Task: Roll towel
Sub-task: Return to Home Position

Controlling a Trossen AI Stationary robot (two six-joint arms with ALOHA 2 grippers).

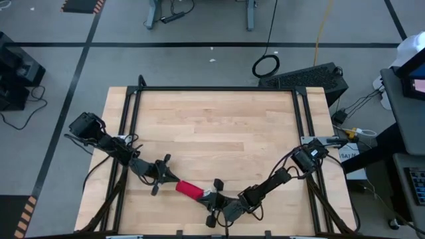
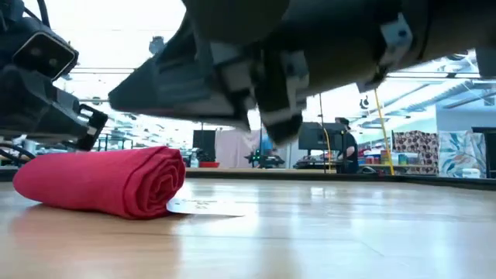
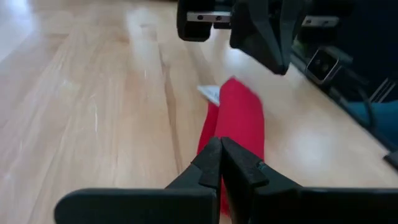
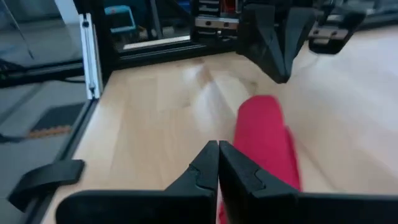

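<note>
The red towel (image 1: pixel 189 190) lies rolled into a short cylinder on the wooden table near its front edge. In the low view the towel (image 2: pixel 108 180) shows the spiral of its end, and its white tag (image 2: pixel 203 206) lies flat on the wood beside it. My left gripper (image 3: pixel 221 142) is shut and stands at the roll's left end (image 1: pixel 174 180), just short of it. My right gripper (image 4: pixel 218 144) is shut and hangs above the roll's right end (image 1: pixel 211 198), clear of the towel (image 4: pixel 264 137).
Bare wooden tabletop (image 1: pixel 219 126) stretches from the towel toward the far edge. Black frame rails (image 1: pixel 133 113) run along the table's left, right and far sides. The table's front edge is close behind both grippers. Monitors and furniture stand in the room beyond.
</note>
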